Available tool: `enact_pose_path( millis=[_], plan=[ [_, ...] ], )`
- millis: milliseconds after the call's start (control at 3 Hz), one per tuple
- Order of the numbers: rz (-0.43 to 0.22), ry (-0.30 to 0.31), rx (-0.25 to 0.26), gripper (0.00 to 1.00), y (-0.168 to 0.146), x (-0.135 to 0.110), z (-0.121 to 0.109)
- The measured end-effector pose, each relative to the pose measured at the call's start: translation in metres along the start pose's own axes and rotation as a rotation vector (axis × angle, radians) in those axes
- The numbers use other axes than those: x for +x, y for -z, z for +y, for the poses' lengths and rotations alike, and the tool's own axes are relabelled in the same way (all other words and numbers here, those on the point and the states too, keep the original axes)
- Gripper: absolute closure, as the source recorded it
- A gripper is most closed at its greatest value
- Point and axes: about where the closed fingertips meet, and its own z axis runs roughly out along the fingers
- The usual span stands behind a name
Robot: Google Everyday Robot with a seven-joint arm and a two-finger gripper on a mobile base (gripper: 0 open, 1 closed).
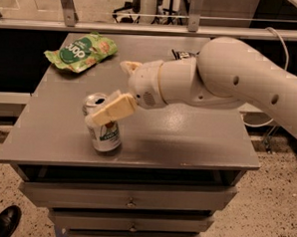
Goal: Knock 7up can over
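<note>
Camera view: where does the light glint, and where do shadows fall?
Camera view: the light is dim and warm. The can's silver top glints, and a soft sheen lies on the table. The open hand, one finger across the can's front, is evenly lit. The gap above the drawers is in deep shadow.

One 7up can (105, 136) against one end effector (109, 92), two bags (82, 51) (183, 54)

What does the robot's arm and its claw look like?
The arm is a thick, smooth, off-white tube with a few small dark holes. Its gripper, down by the 7up can, has a rounded white wrist and two blocky cream fingers.
</note>
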Motion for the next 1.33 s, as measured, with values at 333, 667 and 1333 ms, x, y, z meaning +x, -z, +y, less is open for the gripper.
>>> enact_pose_path(
  millis=[333,667,1333],
  plan=[
    [0.002,-0.004,0.041,0.00,-0.012,-0.026,-0.030],
    [0.014,-0.037,0.070,0.00,-0.025,-0.033,-0.048],
    [0.036,-0.074,0.102,0.00,0.010,0.013,-0.068]
  ],
)
